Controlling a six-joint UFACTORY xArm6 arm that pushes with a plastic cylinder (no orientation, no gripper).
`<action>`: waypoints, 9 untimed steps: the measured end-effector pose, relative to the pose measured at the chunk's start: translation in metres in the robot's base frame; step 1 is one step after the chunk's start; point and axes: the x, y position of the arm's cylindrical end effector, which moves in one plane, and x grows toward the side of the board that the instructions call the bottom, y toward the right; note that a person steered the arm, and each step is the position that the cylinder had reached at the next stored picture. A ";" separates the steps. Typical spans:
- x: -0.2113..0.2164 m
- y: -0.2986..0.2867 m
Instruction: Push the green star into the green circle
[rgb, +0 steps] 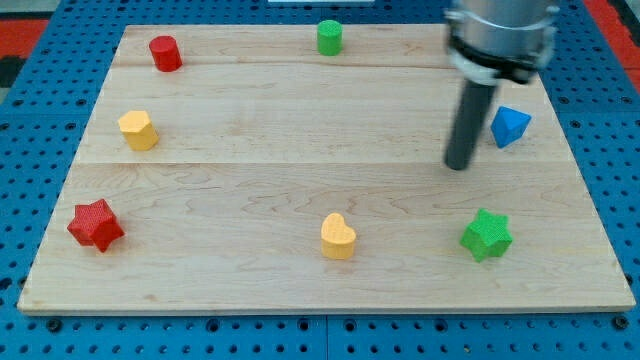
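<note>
The green star (486, 235) lies near the view's bottom right of the wooden board (260, 130). The green circle, a short cylinder (329, 37), stands at the view's top centre. My tip (458, 166) is on the board above the green star and slightly to its left, with a clear gap between them. It is just left of the blue triangle (509, 126) and far right of and below the green circle.
A red cylinder (165, 53) stands at the top left. A yellow block (139, 130) is at the left. A red star (95, 225) is at the bottom left. A yellow heart (338, 237) is at the bottom centre.
</note>
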 end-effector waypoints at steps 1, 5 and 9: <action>0.067 0.061; 0.073 -0.049; 0.058 -0.128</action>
